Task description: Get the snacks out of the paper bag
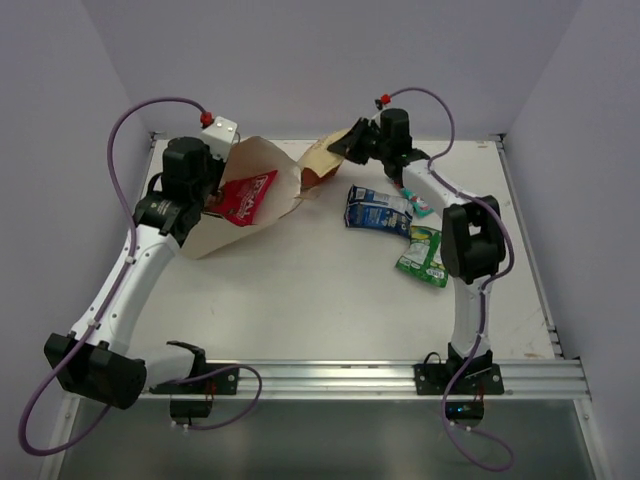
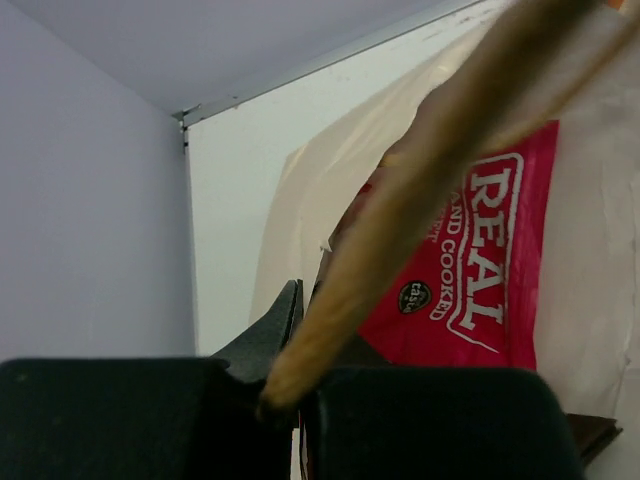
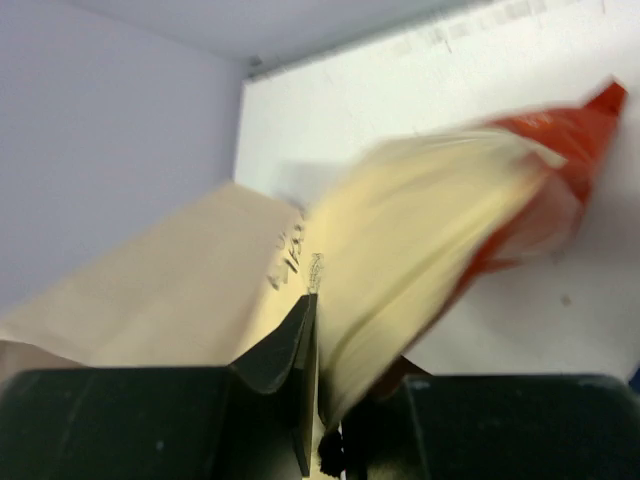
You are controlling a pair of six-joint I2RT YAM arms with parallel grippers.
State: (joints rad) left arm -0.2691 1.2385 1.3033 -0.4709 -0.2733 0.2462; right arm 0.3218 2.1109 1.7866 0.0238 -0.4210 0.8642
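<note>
The paper bag (image 1: 268, 172) lies on its side at the back left, mouth open to the right. My left gripper (image 1: 214, 196) is shut on the bag's edge; in the left wrist view (image 2: 296, 385) the paper (image 2: 440, 130) runs out from between the jaws. The pink "REAL" bag (image 1: 246, 198) lies inside the paper bag (image 2: 300, 200) and shows in the left wrist view (image 2: 480, 260). My right gripper (image 1: 347, 145) is letting go of the orange-and-cream chip bag (image 1: 322, 160) at the bag's mouth; in the right wrist view (image 3: 332, 420) it is blurred (image 3: 430, 230). The brown pack is hidden.
A blue pack (image 1: 376, 210), a small teal-pink pack (image 1: 421, 205) and a green pack (image 1: 424, 256) lie on the white table (image 1: 320, 290) right of centre, beside my right arm. Walls close the table at back, left and right. The paper bag shows tan (image 3: 150, 300).
</note>
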